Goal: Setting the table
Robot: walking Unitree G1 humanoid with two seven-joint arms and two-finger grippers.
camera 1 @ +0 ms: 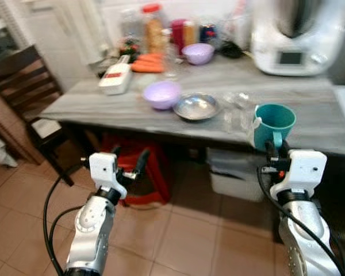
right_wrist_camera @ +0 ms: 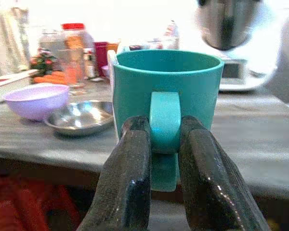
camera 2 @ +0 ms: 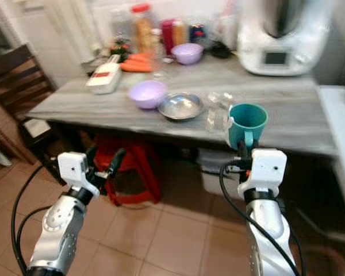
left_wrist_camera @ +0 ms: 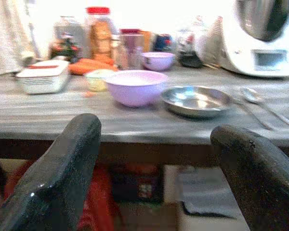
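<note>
Right hand [right_wrist_camera: 156, 159] clamps handle of teal mug [camera 1: 274, 123]; mug upright, held at front edge of bench [camera 1: 103, 106], right of steel bowl [camera 1: 197, 106]. Left hand [camera 1: 128, 163] spread, holding nothing, in front of bench edge. Good practice, judged: lift mug clear of edge, keep level, steer past clear glass [camera 1: 237, 112], set down flat before letting go.

a glossy teal plastic mug [right_wrist_camera: 166, 91], shiny metal dish [camera 1: 196, 106], matt grey wood-grain table [camera 1: 310, 121].

Teal mug [camera 1: 274, 123] in right tool [camera 1: 274, 150] at table [camera 1: 103, 106] edge
</note>
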